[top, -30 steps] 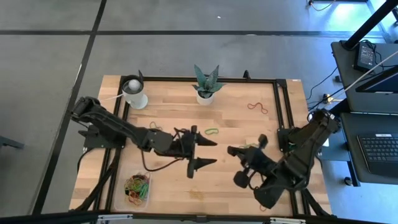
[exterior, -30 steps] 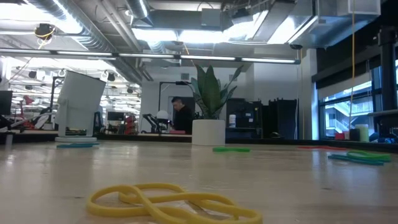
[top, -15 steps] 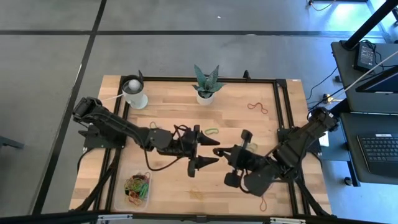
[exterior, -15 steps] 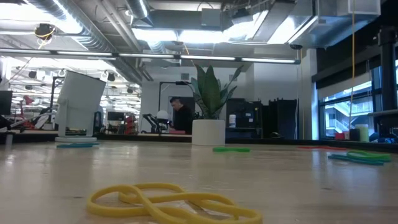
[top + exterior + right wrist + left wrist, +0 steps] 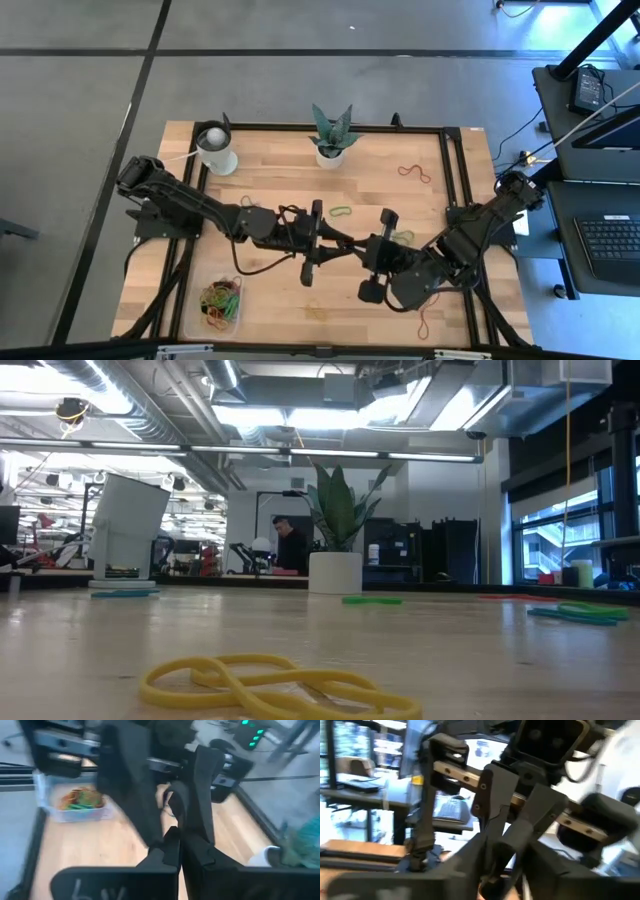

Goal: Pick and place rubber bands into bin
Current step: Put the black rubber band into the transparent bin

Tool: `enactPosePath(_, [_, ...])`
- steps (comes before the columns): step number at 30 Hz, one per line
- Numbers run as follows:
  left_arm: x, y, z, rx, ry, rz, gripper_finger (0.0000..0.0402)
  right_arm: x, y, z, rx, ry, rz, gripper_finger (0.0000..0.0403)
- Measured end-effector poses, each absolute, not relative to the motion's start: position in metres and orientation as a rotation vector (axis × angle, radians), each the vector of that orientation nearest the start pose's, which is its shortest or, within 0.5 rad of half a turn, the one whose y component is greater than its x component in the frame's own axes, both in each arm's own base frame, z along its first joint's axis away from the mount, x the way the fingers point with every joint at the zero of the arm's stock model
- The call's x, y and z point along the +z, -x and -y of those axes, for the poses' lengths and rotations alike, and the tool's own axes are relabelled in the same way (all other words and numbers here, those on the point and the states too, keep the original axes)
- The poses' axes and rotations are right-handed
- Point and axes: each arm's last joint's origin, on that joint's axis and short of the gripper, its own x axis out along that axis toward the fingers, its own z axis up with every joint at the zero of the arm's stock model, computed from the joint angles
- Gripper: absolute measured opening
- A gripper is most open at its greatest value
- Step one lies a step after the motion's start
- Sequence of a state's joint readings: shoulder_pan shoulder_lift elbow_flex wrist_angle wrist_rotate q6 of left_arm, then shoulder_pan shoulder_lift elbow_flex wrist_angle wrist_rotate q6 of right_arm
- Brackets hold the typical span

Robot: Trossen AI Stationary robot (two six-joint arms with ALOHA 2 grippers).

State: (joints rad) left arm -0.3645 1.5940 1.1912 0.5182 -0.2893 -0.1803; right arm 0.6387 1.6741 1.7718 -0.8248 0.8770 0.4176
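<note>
Overhead view of the wooden table (image 5: 270, 290), read from left to right. At the near left corner sits the clear bin (image 5: 221, 304), holding a heap of green, red, orange and yellow rubber bands (image 5: 222, 298). At the far left stands a white cup (image 5: 217, 150), and further right along the far edge a potted plant (image 5: 331, 135). The left gripper (image 5: 336, 244) reaches from the left side to the table's middle, its two fingers converging to a narrow gap; what lies between them cannot be told. Just beyond it a green band (image 5: 341, 211) lies flat on the wood. The right gripper (image 5: 352, 244) comes in from the right and meets the left gripper tip to tip; its fingers are pressed together, as the right wrist view confirms (image 5: 180, 840), and whether a band is pinched there cannot be told. A second green band (image 5: 403, 237) lies beside the right arm, a red band (image 5: 414, 172) towards the far right, and another red band (image 5: 424, 323) at the near edge. In the level view a yellow band (image 5: 275, 682) lies twisted in the foreground
</note>
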Motion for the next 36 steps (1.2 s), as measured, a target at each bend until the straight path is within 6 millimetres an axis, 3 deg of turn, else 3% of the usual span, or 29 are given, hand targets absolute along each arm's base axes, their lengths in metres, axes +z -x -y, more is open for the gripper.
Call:
enactPosePath(2, [0.338, -0.348, 0.125, -0.117, 0.208, 0.102, 0.0065, 0.393, -0.294, -0.192, -0.309, 0.069, -0.467, 0.0012])
enactPosePath(6, [0.337, -0.348, 0.124, -0.110, 0.188, 0.096, 0.0008, 0.391, -0.294, -0.189, -0.282, 0.065, -0.507, 0.0031])
enactPosePath(17, [0.345, -0.336, 0.123, -0.099, 0.181, 0.046, 0.0001, 0.387, -0.293, -0.188, -0.317, -0.035, -0.521, 0.0095])
enactPosePath(22, [0.353, -0.305, 0.123, 0.024, 0.162, -0.115, 0.0002, 0.382, -0.290, -0.187, -0.301, -0.064, -0.589, 0.0125])
enactPosePath(28, [0.354, -0.253, 0.132, 0.173, 0.211, -0.307, 0.0002, 0.374, -0.282, -0.183, -0.281, -0.024, -0.719, 0.0143])
enactPosePath(36, [0.318, -0.205, 0.167, 0.247, 0.464, -0.634, 0.0002, 0.331, -0.266, -0.173, -0.375, 0.073, -0.953, 0.0127])
